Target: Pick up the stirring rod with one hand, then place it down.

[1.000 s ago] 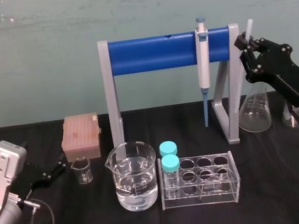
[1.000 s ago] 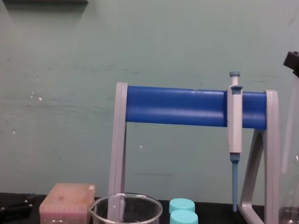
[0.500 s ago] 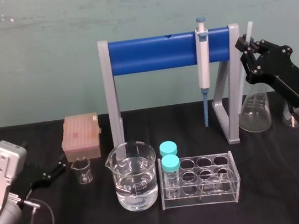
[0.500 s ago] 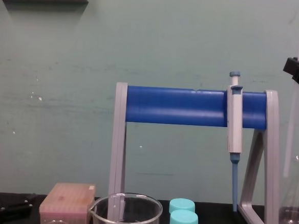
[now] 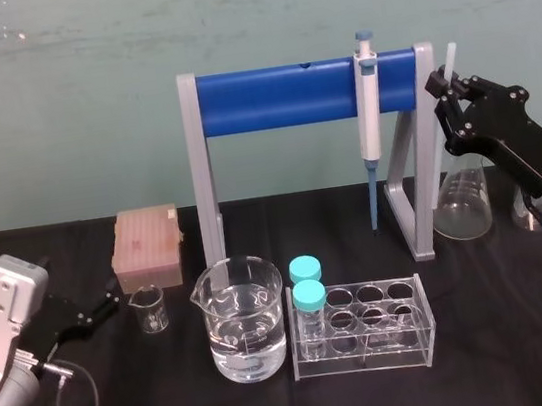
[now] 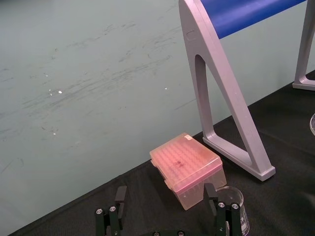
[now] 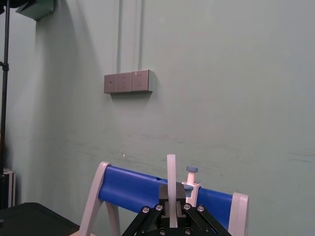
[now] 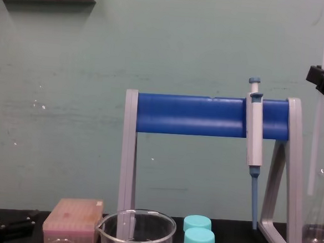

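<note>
Near the flask (image 5: pixel 464 198), right claw (image 5: pixel 444 88) grips the stirring rod (image 8: pixel 315 138); chest view reveals its lower length.

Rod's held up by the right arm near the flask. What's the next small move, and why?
Probably lower the right gripper straight down: it is shut on the stirring rod, held upright, its lower end near the mouth of the conical flask and not yet set down. The left gripper rests parked at far left.

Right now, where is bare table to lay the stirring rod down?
Bare cloth: right of the tube rack, before the flask, near the right gripper holding the stirring rod. Crowded between beaker, rack and stand. Left gripper rests by the small beaker.
</note>
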`<action>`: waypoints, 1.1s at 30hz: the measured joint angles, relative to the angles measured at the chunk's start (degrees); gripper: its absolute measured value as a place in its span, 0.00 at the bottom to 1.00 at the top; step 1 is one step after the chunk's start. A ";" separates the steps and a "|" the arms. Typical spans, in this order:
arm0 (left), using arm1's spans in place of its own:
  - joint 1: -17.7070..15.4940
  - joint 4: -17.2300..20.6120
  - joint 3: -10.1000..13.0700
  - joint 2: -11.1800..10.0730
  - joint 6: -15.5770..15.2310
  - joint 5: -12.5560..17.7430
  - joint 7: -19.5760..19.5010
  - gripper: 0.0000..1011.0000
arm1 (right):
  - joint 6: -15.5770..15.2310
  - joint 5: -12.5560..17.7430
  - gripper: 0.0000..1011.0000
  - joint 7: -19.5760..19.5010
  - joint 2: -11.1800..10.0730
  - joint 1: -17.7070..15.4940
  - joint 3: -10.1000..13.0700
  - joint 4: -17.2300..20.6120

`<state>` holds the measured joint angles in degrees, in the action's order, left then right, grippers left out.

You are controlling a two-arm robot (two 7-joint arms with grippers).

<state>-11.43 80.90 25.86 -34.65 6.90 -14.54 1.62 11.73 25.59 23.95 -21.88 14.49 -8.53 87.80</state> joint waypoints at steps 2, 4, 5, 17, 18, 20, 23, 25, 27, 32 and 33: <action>0.00 0.00 0.00 0.00 0.00 0.00 0.00 0.99 | -0.06 -0.01 0.07 0.03 0.00 -0.07 0.03 0.06; 0.00 0.00 0.00 0.00 0.00 0.00 0.00 0.99 | -0.15 -0.03 0.07 0.08 0.00 -0.18 0.06 0.13; 0.00 0.00 0.00 0.00 0.00 0.00 0.00 0.99 | -0.16 -0.03 0.07 0.11 -0.01 -0.19 0.07 0.13; 0.00 0.00 0.00 0.00 0.00 0.00 0.00 0.99 | -0.05 -0.02 0.07 0.74 -0.08 -0.19 0.00 0.01; 0.00 0.00 0.00 0.00 0.00 0.00 0.00 0.99 | -0.05 -0.02 0.07 0.76 -0.09 -0.19 -0.01 0.00; 0.00 0.00 0.00 0.00 0.00 0.00 0.00 0.99 | -0.05 0.00 0.07 0.81 -0.13 -0.17 -0.05 -0.01; 0.00 0.00 0.00 0.00 0.00 0.00 0.00 0.99 | -0.06 0.00 0.07 0.88 -0.16 -0.06 -0.14 -0.14; 0.00 0.00 0.00 0.00 0.00 0.00 0.00 0.99 | -0.06 -0.01 0.07 0.91 -0.16 0.03 -0.22 -0.20; 0.00 0.00 0.00 0.00 0.00 0.00 0.00 0.99 | -0.09 -0.02 0.07 0.93 -0.17 0.06 -0.25 -0.22; 0.00 0.00 0.00 0.00 0.00 0.00 0.00 0.99 | -0.17 -0.01 0.07 1.03 -0.25 0.09 -0.36 -0.31; 0.00 0.00 0.00 0.00 0.00 0.00 0.00 0.99 | -0.18 -0.01 0.07 1.06 -0.27 0.10 -0.37 -0.31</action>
<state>-11.43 80.90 25.86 -34.65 6.90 -14.55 1.62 11.55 25.58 25.01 -22.14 14.59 -8.90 87.49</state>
